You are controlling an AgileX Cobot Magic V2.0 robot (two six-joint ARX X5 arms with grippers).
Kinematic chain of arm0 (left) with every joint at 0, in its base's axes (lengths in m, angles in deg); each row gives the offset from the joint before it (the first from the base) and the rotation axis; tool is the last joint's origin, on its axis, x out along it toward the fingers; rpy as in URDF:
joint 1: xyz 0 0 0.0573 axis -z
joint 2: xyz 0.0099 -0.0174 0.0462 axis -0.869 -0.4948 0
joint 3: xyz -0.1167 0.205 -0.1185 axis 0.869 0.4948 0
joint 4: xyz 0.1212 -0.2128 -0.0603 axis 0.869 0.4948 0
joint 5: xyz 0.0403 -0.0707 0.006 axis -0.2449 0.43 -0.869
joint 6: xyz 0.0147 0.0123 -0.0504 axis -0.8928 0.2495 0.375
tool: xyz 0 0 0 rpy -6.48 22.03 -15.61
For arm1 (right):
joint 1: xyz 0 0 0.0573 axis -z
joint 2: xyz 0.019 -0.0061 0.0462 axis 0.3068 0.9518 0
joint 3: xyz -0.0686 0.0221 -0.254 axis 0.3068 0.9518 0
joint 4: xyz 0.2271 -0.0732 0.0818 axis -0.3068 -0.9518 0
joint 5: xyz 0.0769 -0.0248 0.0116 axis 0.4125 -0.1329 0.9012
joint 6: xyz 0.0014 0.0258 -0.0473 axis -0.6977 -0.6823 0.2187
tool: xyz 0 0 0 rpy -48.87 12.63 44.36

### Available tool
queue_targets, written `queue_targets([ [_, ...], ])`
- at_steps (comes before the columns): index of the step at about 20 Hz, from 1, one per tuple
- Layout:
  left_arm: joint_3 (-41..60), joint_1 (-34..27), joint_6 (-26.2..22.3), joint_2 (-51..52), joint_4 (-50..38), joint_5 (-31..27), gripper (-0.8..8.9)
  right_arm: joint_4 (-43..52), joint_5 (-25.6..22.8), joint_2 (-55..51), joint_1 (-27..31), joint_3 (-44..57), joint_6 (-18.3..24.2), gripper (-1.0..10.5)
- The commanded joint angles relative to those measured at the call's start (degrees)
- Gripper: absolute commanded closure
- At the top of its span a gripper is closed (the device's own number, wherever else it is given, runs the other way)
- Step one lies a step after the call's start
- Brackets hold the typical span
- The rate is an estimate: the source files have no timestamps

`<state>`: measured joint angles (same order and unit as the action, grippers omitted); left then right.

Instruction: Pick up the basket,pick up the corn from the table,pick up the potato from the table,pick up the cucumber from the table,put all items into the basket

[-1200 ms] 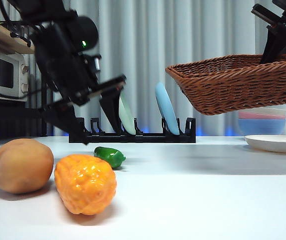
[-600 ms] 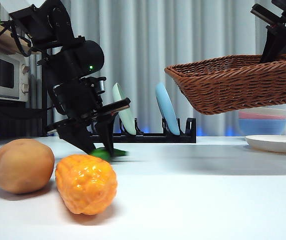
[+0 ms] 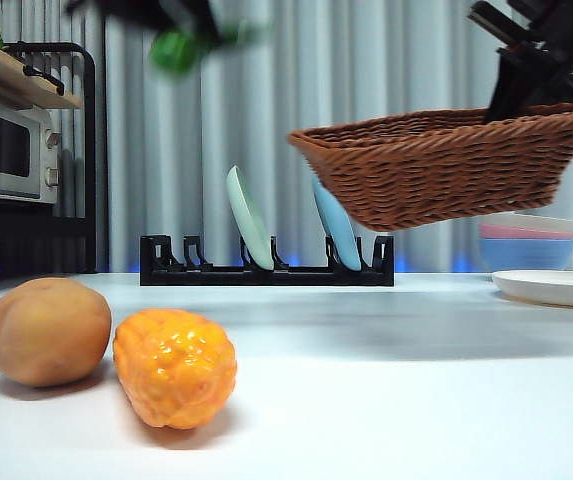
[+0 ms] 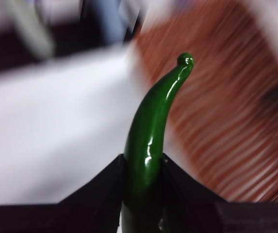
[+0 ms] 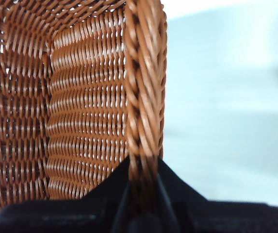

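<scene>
Left gripper (image 4: pixel 142 167) holds cucumber (image 4: pixel 151 141) high (basket (image 3: pixel 436 165) airborne).

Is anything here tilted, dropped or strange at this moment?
The basket hangs in the air tilted, gripped by the right gripper at its rim only. The cucumber sits firmly in the left gripper. Potato and corn lie normally on the table.

The left gripper (image 4: pixel 143 167) has matte black, wedge-shaped jaws with flat sloping faces. The right gripper (image 5: pixel 142 167) is the same black, with smooth angular jaws rising from a dark rounded body.
</scene>
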<state>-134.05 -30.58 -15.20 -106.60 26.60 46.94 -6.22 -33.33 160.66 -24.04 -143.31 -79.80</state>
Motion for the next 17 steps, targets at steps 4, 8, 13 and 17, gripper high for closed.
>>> queue_targets([
  [4, -0.5, 6.3, 6.9, -4.5, -4.3, -0.2, 8.21, 2.3, 0.6, 3.0, -6.9, -0.5, -3.0, 9.6],
  [8, -0.5, 9.5, 7.7, -10.5, -7.0, -4.4, 8.22, 4.0, 0.7, 3.6, -10.6, -0.5, -5.1, 9.6],
  [13, -0.5, 9.6, 7.7, -14.5, -5.3, -4.5, 7.03, 4.7, 0.7, 3.6, -11.1, -0.5, -6.1, 9.6],
  [17, -0.5, 10.2, 7.6, -14.5, -5.8, -4.3, 1.62, 4.7, 0.7, 3.6, -11.1, -0.5, -6.1, 9.6],
])
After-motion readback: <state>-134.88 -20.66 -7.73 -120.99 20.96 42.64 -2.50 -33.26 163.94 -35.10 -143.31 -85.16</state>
